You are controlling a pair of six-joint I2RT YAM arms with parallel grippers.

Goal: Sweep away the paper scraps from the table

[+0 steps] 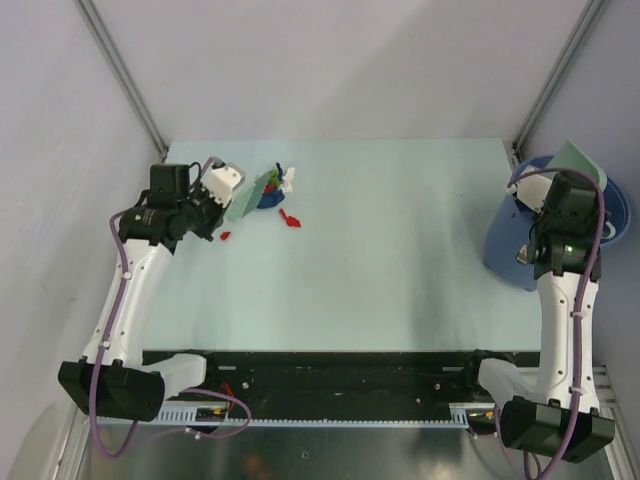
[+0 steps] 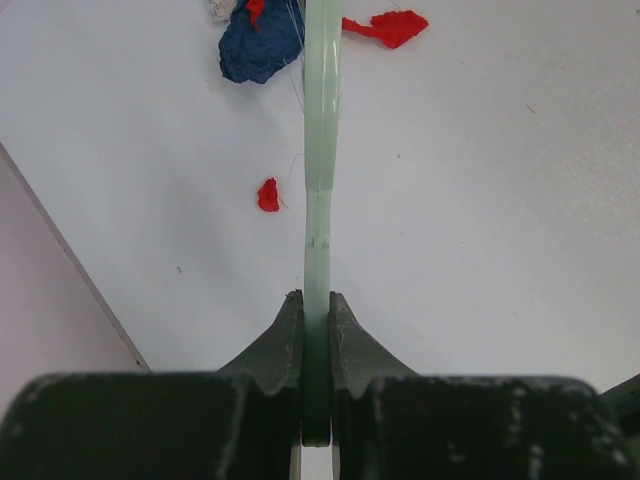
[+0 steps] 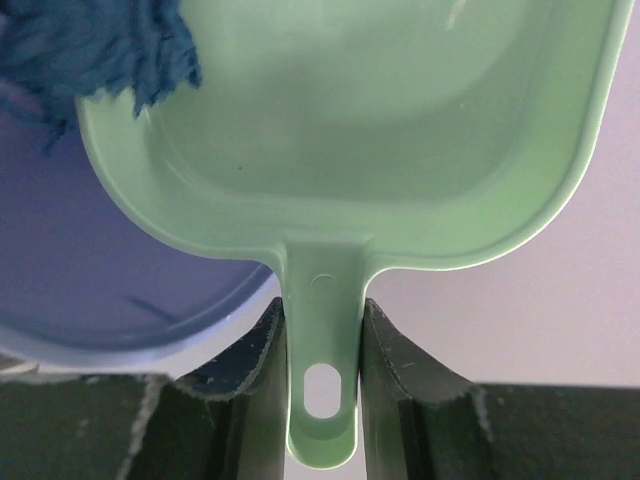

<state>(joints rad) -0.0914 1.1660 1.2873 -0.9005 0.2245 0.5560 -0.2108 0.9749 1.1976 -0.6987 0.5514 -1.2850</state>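
**Sweeping stage, overhead and wrist views.**
- Paper scraps [image 1: 270, 190] lying clustered at far-left part of counter [image 1: 400, 250]: blue-and-white clump, red bits straying to near side and right.
- Pale green blade [image 2: 322, 120] standing on edge among them, probably serving as pusher for gathering scraps.
- Left pincer [image 2: 316, 312] clamping blade's near end, jaws pressing tight on thin plastic.
- Right pincer [image 3: 322, 335] gripping dustpan [image 3: 380, 130] by handle, holding it over blue bucket [image 3: 120, 300] at right edge, likely for tipping.
- Blue tuft showing at pan's lip, nature unclear.
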